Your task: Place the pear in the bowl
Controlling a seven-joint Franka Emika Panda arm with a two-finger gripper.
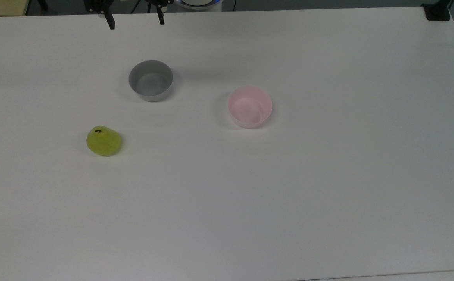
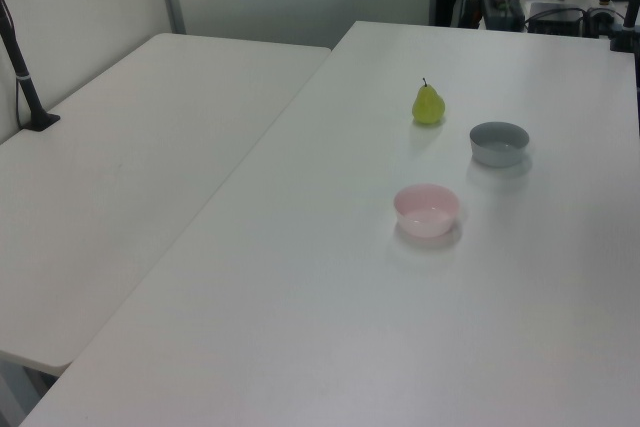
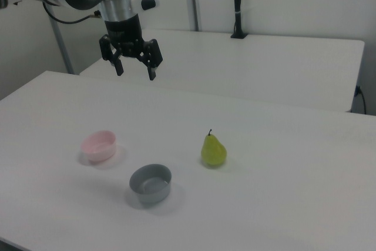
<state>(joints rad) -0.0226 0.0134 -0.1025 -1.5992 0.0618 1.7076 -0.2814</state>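
The yellow-green pear (image 1: pixel 103 141) stands upright on the white table, dark stem up, also seen as the pear (image 2: pixel 428 105) and the pear (image 3: pixel 214 150). The pale pink bowl (image 1: pixel 249 106) sits empty toward the table's middle, seen too as the bowl (image 2: pixel 426 209) and the bowl (image 3: pixel 98 146). My gripper (image 1: pixel 135 21) hangs open at the top view's upper edge, beyond the grey bowl. In the right view the gripper (image 3: pixel 135 71) is high above the table, fingers spread wide with nothing between them, far from the pear.
An empty grey bowl (image 1: pixel 150 80) stands between the pear and the gripper in the top view. A second white table (image 2: pixel 130 157) adjoins on the left view's left, with a black post (image 2: pixel 24 77) clamped to it.
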